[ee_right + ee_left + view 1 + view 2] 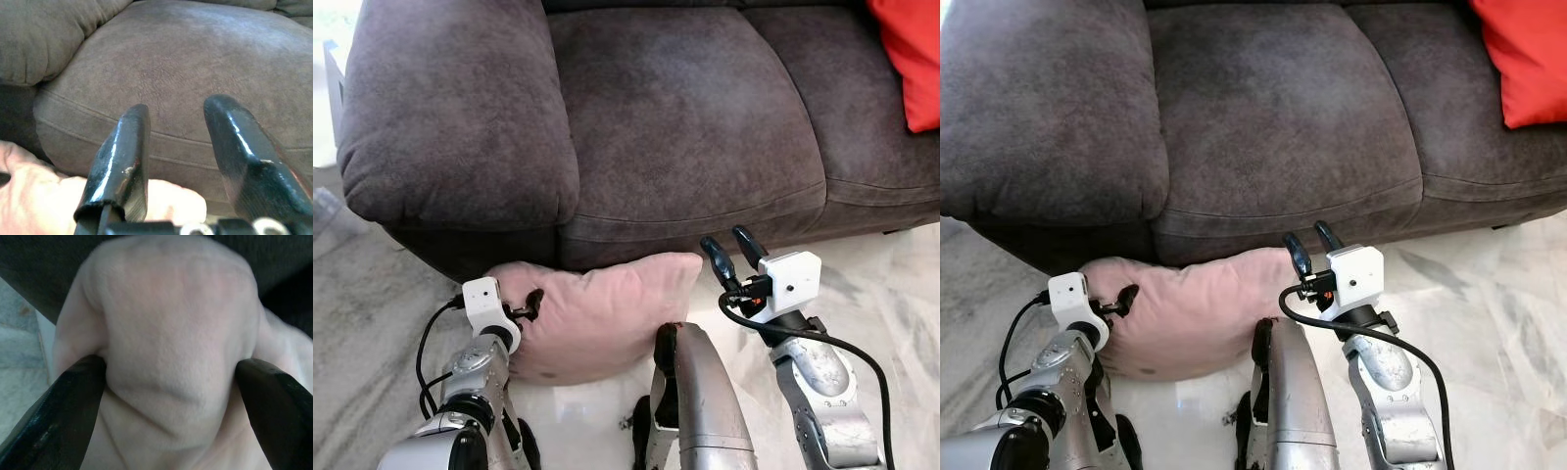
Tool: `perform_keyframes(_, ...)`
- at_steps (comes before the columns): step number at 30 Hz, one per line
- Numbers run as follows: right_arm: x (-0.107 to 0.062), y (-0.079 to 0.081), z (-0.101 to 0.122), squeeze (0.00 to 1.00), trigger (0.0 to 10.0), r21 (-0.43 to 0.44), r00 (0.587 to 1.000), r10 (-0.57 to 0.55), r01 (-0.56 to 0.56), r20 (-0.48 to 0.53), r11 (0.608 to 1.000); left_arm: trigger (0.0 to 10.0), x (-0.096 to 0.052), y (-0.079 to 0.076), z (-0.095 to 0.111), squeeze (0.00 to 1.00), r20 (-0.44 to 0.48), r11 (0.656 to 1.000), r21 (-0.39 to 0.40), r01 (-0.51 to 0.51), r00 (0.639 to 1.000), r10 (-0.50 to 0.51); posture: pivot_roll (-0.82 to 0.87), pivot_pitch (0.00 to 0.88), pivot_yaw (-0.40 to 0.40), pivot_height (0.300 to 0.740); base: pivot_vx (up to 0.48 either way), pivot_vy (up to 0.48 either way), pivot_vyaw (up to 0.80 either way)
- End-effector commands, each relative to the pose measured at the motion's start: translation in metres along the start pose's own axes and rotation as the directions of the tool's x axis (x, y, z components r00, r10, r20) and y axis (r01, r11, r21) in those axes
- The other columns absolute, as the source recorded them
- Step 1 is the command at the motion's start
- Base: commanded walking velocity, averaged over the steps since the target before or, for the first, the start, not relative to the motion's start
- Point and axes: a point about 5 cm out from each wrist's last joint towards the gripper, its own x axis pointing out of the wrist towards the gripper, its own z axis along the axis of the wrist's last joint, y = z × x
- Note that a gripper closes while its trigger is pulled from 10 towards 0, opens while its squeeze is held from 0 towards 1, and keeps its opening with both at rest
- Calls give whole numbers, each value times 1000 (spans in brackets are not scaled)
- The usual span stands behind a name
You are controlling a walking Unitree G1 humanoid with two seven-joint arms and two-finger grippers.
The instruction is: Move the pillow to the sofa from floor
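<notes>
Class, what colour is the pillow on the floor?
Pale pink pillow; it shows best in the left eye view.

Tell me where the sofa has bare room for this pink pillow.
The wide seat cushion straight ahead is bare, bordered by the armrest on the robot's left and the red cushion at far right. Crowded down low: the pink pillow lies against the sofa base, between the left gripper's open fingers, with the right gripper open beside it.

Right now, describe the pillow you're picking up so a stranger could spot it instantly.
Find the dark brown sofa. On the pale floor against its front lies the pink pillow, its edge between the left gripper's open fingers. The other cushion is red and sits up on the seat.
</notes>
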Motion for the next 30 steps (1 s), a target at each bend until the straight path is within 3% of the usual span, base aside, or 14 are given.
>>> perform_keyframes(1,-6,-1,1,0,10000,3,1000,4,-4,-16,1000,10000,-2,-1,-5,0,0,1000,-30,-5,1000,5,-130,358,-188,470,0,0,0)
perform_keyframes(7,-7,-2,2,0,10000,-1,1000,8,-8,-26,1000,10000,-2,-6,-11,0,-40,1000,-9,5,999,-6,-139,363,-195,470,0,0,0)
perform_keyframes(8,-7,-2,2,0,10000,-1,1000,8,-8,-28,1000,3176,-3,-7,-13,0,-49,1000,-3,7,999,-7,-139,363,-195,470,0,0,0)
perform_keyframes(9,-7,-2,2,0,10000,-2,1000,9,-9,-30,1000,0,-4,-7,-16,0,-58,1000,-3,10,998,-10,-138,362,-195,470,0,0,0)
perform_keyframes(21,-4,-2,1,0,10000,1,999,6,-6,-37,1000,0,-7,-6,-22,0,-60,1000,12,21,998,-20,-130,352,-188,470,0,0,0)
perform_keyframes(30,-2,-1,1,0,10000,7,999,4,-4,-32,1000,0,-7,-4,-19,0,-60,997,66,34,998,-30,-121,349,-180,470,0,0,0)
